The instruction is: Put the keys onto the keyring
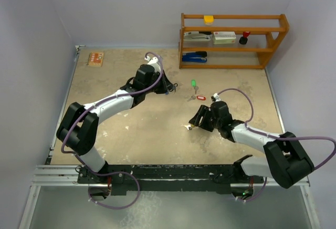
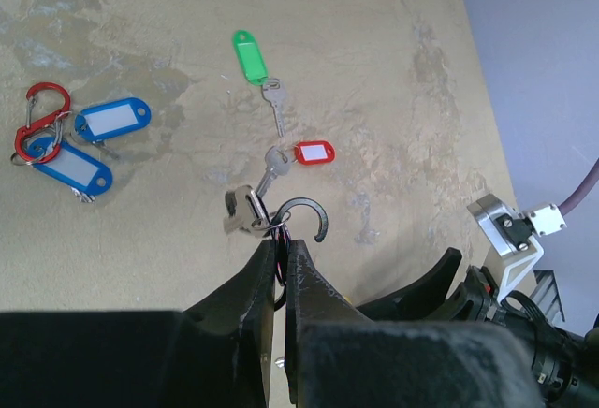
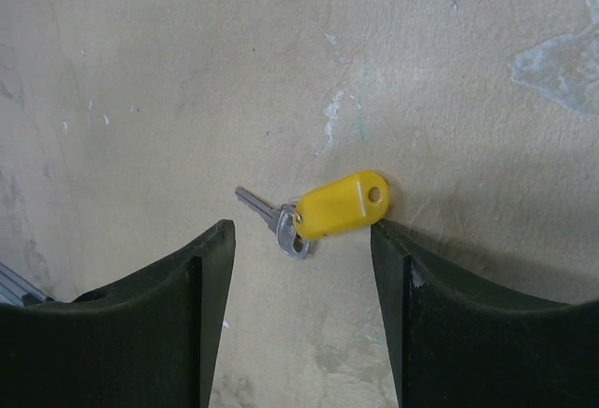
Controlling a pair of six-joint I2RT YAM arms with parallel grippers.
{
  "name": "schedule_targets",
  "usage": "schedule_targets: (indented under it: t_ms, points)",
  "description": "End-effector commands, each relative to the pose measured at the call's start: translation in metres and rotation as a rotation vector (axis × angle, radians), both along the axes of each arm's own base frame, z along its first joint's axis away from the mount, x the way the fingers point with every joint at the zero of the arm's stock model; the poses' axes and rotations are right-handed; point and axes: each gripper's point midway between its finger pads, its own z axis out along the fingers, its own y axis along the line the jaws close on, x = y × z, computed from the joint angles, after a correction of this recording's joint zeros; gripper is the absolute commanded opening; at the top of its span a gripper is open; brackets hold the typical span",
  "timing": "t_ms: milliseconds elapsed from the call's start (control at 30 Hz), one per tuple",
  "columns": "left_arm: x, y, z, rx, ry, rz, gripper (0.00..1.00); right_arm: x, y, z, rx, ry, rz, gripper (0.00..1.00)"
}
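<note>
My left gripper (image 2: 281, 240) is shut on a black open hook keyring (image 2: 307, 208) that carries two silver keys (image 2: 243, 211); it also shows in the top view (image 1: 167, 87). On the table beyond it lie a green-tagged key (image 2: 250, 56), a red-tagged key (image 2: 314, 153) and two blue-tagged keys (image 2: 112, 120) joined to a red figure-8 clip (image 2: 39, 118). My right gripper (image 3: 301, 227) is open and low over a yellow-tagged key (image 3: 342, 205). The right finger touches the tag's end. In the top view this gripper (image 1: 192, 125) sits mid-table.
A wooden shelf (image 1: 233, 40) with a stapler and small items stands at the back right. A small orange-patterned card (image 1: 95, 59) lies at the back left. The green key (image 1: 193, 83) and red key (image 1: 200, 97) lie between the two grippers.
</note>
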Motion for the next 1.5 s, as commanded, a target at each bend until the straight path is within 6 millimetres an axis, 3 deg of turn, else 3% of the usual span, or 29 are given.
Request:
schedule_targets:
  t_ms: [0, 867, 1467]
  points:
    - [0.003, 0.0, 0.035, -0.066, -0.08, -0.005, 0.0, 0.011, 0.005, 0.0, 0.006, -0.01, -0.019, 0.63]
    - [0.01, 0.003, 0.025, -0.06, -0.064, -0.001, 0.0, 0.027, 0.011, -0.017, 0.043, -0.011, -0.051, 0.49]
    - [0.011, 0.006, 0.023, -0.059, -0.059, 0.003, 0.0, 0.025, 0.017, -0.022, 0.063, -0.004, -0.013, 0.3]
